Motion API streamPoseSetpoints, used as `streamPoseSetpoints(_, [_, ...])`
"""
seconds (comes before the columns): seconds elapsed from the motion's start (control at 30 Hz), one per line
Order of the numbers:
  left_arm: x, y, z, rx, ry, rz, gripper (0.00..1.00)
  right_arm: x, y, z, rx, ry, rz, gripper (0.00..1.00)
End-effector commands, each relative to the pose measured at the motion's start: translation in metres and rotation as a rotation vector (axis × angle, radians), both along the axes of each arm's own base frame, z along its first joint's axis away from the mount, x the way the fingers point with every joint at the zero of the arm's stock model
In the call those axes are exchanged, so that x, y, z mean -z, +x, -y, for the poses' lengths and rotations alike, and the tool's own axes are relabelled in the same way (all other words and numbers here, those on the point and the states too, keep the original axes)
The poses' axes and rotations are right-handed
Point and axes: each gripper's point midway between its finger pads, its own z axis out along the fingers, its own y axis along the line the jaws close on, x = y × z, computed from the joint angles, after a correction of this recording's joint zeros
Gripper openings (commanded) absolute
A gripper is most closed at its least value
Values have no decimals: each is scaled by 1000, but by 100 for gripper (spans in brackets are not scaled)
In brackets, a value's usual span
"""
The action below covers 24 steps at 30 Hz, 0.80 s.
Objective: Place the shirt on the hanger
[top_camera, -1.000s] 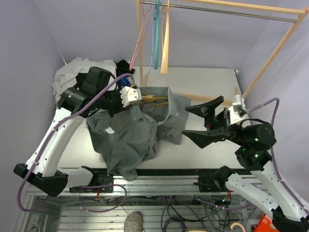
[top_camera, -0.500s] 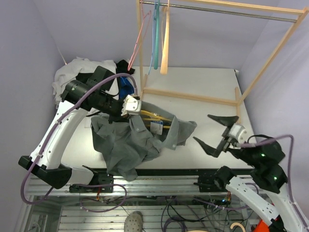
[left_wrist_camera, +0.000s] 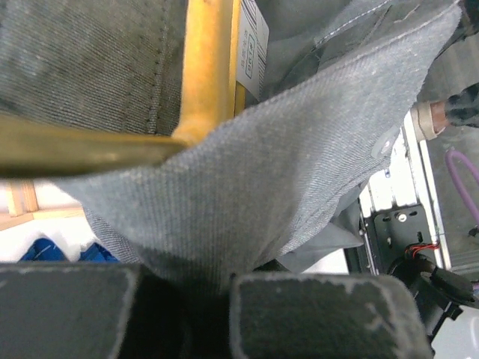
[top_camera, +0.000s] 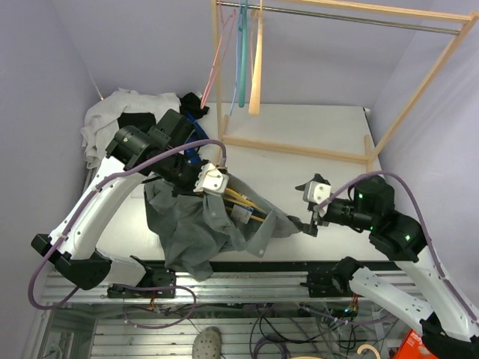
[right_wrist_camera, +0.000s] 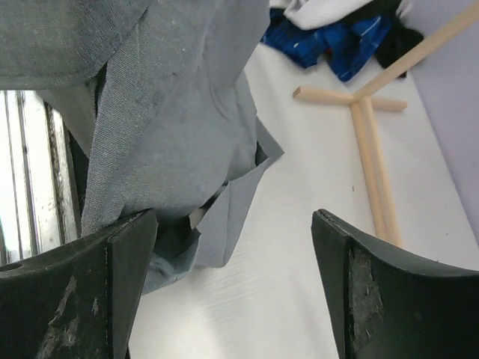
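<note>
Where the left gripper [left_wrist_camera: 206, 280] meets the shirt [top_camera: 198, 232], its jaws are pressed together on a fold of the grey fabric. The yellow hanger [top_camera: 245, 203] lies partly inside the garment, just beyond the fingers. The shirt is bunched on the near-left part of the table [top_camera: 322, 134], with one portion draped over the front edge. The right gripper [right_wrist_camera: 232, 217] stands with jaws apart at the shirt's right edge; fabric touches one finger, but nothing is clamped. Behind the shirt lie a white garment [top_camera: 112, 116] and a blue garment [top_camera: 196, 142]. A wooden rack [top_camera: 299, 148] occupies the far side, carrying a pink hanger [top_camera: 213, 67], a teal hanger [top_camera: 241, 52] and a cream hanger [top_camera: 257, 67].
</note>
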Motion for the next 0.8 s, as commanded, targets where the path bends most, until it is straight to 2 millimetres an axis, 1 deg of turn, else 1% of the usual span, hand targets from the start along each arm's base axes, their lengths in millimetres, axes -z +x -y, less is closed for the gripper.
streamPoseSetpoints(0.0, [-7, 10, 0, 20, 1, 85, 7, -6, -9, 0, -63, -46, -3, 84])
streamPoseSetpoints(0.03, [-5, 10, -1, 19, 9, 88, 7, -14, -2, 5, -19, -47, 34, 83])
streamPoseSetpoints(0.1, [-3, 10, -3, 19, 18, 92, 7, -41, 12, 20, 89, -35, 132, 84])
streamPoseSetpoints(0.13, [-3, 10, -4, 19, 20, 93, 7, -56, 16, 27, 136, -19, 170, 85])
streamPoseSetpoints(0.17, [-2, 11, -4, 20, 23, 95, 7, -65, 14, 32, 152, -14, 184, 86])
streamPoseSetpoints(0.2, [-2, 12, -4, 19, 27, 98, 7, -72, 6, 33, 129, -10, 180, 86])
streamPoseSetpoints(0.27, [-2, 14, -4, 16, 34, 106, 7, -74, -15, 24, 36, 8, 86, 86])
streamPoseSetpoints(0.3, [-2, 15, -4, 14, 33, 105, 7, -72, -27, 18, -15, 14, 27, 86])
streamPoseSetpoints(0.33, [-3, 14, -3, 12, 28, 101, 7, -67, -34, 12, -52, 18, -32, 86])
streamPoseSetpoints(0.43, [-7, 13, 1, 17, 8, 89, 7, -41, -44, 0, -108, -1, -175, 84])
streamPoseSetpoints(0.5, [-6, 13, 1, 19, 7, 86, 7, -23, -46, -5, -129, -14, -246, 82])
streamPoseSetpoints(0.63, [-5, 14, 0, 19, 16, 93, 7, -1, -52, -22, -196, -9, -364, 76])
streamPoseSetpoints(0.7, [-4, 14, 0, 18, 17, 90, 7, 9, -47, -28, -209, -16, -374, 67])
streamPoseSetpoints(0.77, [-4, 13, 1, 20, 14, 86, 7, 11, -41, -33, -217, -7, -350, 62])
